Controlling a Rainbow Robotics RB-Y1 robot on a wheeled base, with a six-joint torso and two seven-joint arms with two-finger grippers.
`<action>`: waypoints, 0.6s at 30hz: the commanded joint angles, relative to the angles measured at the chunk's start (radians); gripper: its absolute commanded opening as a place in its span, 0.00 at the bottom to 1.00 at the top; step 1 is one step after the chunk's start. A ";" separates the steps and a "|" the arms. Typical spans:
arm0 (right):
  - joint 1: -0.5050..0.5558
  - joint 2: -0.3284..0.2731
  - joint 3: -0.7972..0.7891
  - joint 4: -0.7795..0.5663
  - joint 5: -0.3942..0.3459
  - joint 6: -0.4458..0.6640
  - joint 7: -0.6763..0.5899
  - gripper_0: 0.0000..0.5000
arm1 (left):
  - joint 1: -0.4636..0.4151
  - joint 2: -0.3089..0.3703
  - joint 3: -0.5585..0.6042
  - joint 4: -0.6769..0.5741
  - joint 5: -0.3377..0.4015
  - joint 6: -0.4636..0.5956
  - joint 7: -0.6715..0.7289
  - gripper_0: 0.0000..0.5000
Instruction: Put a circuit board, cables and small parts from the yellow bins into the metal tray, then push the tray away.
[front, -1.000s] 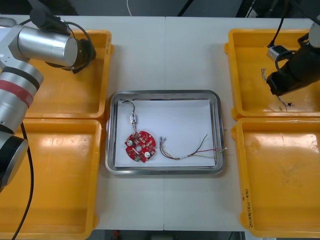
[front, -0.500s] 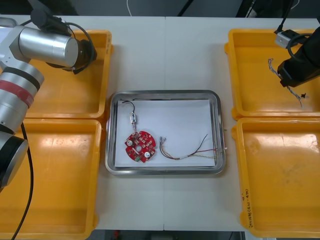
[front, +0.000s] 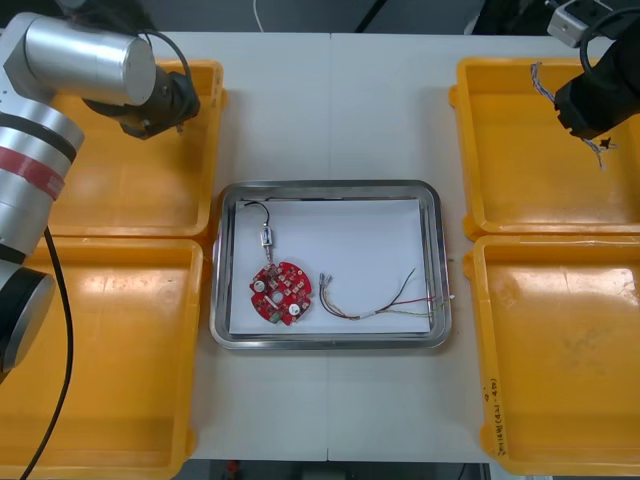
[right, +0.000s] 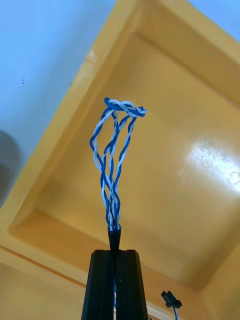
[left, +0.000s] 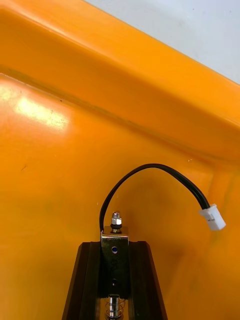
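Table (front: 330, 110), right tool (right: 114, 251) over bin (front: 500, 150), pinching cable (right: 111, 200)

The right pincer (right: 114, 252) hangs over the far right bin (front: 510, 150), gripping a twisted cable (right: 112, 210). The left pincer (left: 114, 245) hangs over the far left bin (front: 130, 190), gripping a small metal part (left: 114, 252). The tray (front: 328, 187) lies on the desk (front: 330, 100) between them.

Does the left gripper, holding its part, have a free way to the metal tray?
Probably yes. The left gripper, shut on a small metal part, hangs over the far left yellow bin; the metal tray beside is open on top, and the right gripper is far off.
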 joint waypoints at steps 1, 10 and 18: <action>0.047 -0.027 0.013 -0.099 -0.028 0.003 0.045 0.00 | -0.034 0.051 0.034 -0.086 0.017 0.078 -0.095 0.01; 0.071 -0.027 0.072 -0.229 -0.191 0.003 0.045 0.00 | -0.033 0.083 0.079 -0.196 0.043 0.245 -0.103 0.00; 0.079 -0.026 0.227 -0.413 -0.228 0.003 0.042 0.00 | -0.017 0.089 0.108 -0.282 0.055 0.346 -0.103 0.00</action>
